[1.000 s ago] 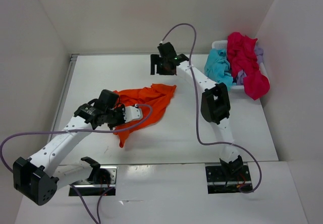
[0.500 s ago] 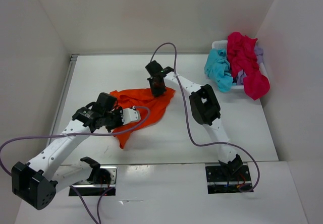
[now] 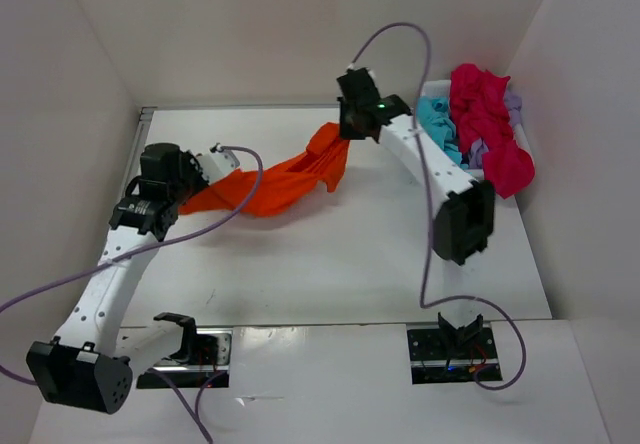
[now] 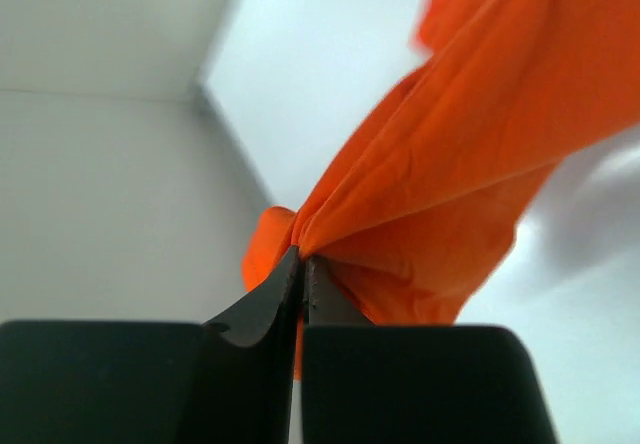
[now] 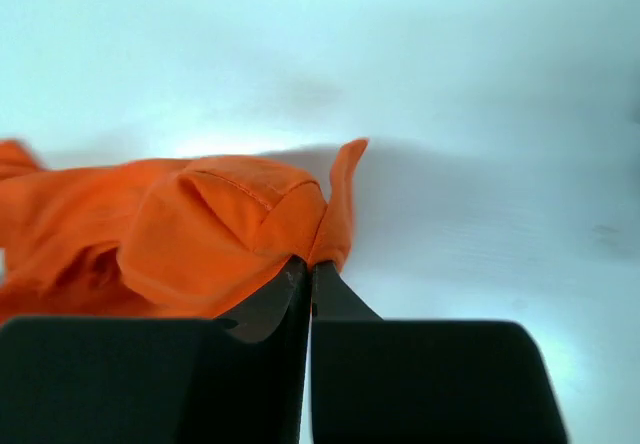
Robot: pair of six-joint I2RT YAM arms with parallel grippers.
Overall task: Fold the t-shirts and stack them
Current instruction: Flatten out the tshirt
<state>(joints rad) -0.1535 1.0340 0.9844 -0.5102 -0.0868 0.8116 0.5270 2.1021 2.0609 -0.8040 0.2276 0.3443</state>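
- Stretching between the two grippers, the orange t-shirt (image 3: 280, 179) forms a long, bunched band across the far half of the white table (image 3: 330, 254) in the top view. It runs from the left side up toward the far middle.
- From above, the left gripper (image 3: 203, 182) sits at the shirt's lower left end and the right gripper (image 3: 346, 130) at its upper right end. The fingertips are too small there to judge.
- The left wrist camera settles it for that side: the left gripper (image 4: 302, 264) has its dark fingers pinched almost together on a gathered fold. The orange t-shirt (image 4: 470, 144) fans out from the pinch in taut pleats above the table (image 4: 330, 64).
- The right wrist camera shows the same for the other side: the right gripper (image 5: 308, 269) is closed to a sliver on a hemmed edge. The orange t-shirt (image 5: 200, 234) bulges to the left of the fingers, and a small point of cloth sticks up beside them over the table (image 5: 450, 114).
- Only the top view takes in the white basket (image 3: 432, 88) at the far right corner. It is heaped with a magenta garment (image 3: 485, 114), a turquoise garment (image 3: 435, 134) and a bit of lilac cloth (image 3: 514, 104), well apart from the shirt's left end and near the right gripper.
- Neither wrist view shows how much of the shirt's sagging middle touches the table.
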